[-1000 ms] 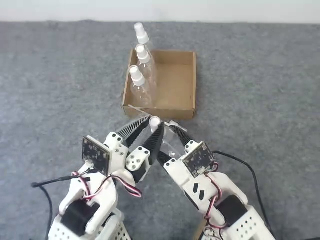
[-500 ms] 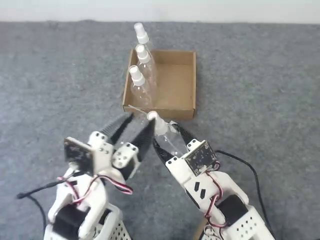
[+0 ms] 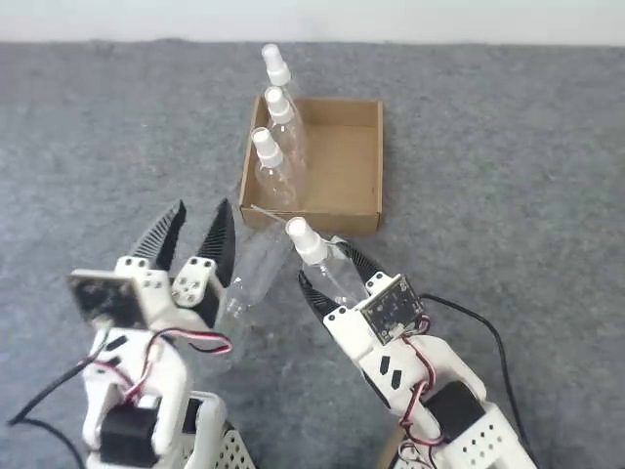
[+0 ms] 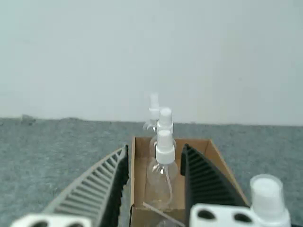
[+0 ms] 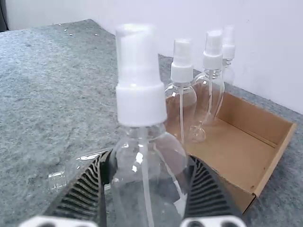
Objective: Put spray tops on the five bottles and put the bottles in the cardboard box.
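Counter (image 3: 508, 147): grey, finely speckled, felt-like.
Wall (image 4: 142, 47): plain pale white.
Box (image 3: 322, 220): brown cardboard, inside and out.
Standing bottles (image 3: 276, 176): three, clear, each with a white spray top (image 3: 266, 145).
Held bottle (image 3: 327, 269): clear, glints of white reflection; its top is white too.
Lying bottle (image 3: 244, 278): clear, the grey counter shows through it.
Left hand (image 3: 202, 207): black ribbed fingers on a white base.
Right hand (image 5: 147, 161): black ribbed fingers as well.
Left arm (image 3: 127, 391), right arm (image 3: 439, 391): white shells, black motor blocks.
Wires (image 3: 195, 342): red, white and black.
Circuit board (image 3: 391, 308): dark, dotted with pale marks.
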`<state>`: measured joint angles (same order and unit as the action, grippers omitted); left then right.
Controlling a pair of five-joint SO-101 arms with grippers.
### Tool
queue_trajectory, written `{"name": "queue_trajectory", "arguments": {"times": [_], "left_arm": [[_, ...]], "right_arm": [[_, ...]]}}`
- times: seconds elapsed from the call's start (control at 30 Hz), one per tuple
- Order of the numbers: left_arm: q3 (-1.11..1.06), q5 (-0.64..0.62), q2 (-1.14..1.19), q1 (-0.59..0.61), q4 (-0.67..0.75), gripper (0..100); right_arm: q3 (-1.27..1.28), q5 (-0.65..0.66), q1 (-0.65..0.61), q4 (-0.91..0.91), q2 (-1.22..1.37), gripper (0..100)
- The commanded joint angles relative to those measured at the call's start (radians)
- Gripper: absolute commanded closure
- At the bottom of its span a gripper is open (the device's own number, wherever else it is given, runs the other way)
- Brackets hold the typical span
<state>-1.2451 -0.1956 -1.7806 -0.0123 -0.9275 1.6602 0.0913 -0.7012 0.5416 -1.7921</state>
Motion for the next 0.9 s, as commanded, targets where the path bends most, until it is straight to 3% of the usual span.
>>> {"name": "queue_trajectory", "arguments": {"times": [0.0,0.2,0.43,0.87], "left_arm": [[-0.122,-0.005,0.0,-0.029,0.095,83],[-0.259,-0.002,0.0,-0.057,0.252,83],[-0.266,0.003,0.0,-0.138,0.245,83],[-0.268,0.143,0.0,-0.311,0.15,83]], "right_arm": [[-0.023,0.009,-0.019,-0.002,-0.024,99.1],[-0.023,0.009,-0.09,-0.001,-0.024,99.1],[-0.023,0.011,-0.113,0.002,-0.024,99.1],[-0.015,0.011,-0.128,0.004,-0.024,99.1]]}}
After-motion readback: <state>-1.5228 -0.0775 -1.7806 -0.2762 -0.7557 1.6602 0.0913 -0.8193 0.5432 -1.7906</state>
